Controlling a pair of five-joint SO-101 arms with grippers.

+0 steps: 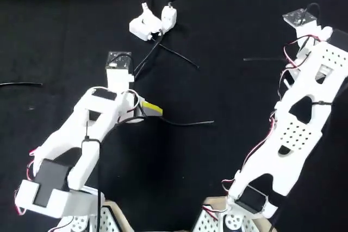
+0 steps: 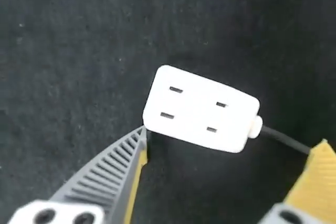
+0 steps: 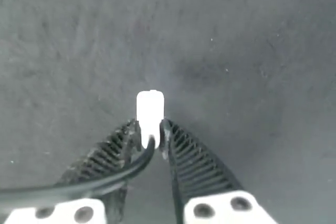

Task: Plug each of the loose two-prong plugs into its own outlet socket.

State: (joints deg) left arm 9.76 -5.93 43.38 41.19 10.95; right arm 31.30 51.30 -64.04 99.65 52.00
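Note:
A white outlet block (image 2: 202, 113) with two pairs of slots lies face up on the black cloth, its black cable leading away. My left gripper (image 2: 231, 140) is open over it, and one ribbed finger (image 2: 118, 169) touches the block's corner. In the high view the left gripper (image 1: 145, 108) points down near the table's middle left. My right gripper (image 3: 150, 129) is shut on a small white plug (image 3: 150, 109) whose black cable (image 3: 79, 184) trails back past one finger. The right arm (image 1: 304, 112) stretches toward the far right corner.
A second white outlet block (image 1: 142, 27) and a white plug (image 1: 168, 17) lie touching at the far middle, with cables running to the back edge. Thin black cables (image 1: 187, 123) cross the middle of the cloth. Another cable end (image 1: 22, 84) lies at the left.

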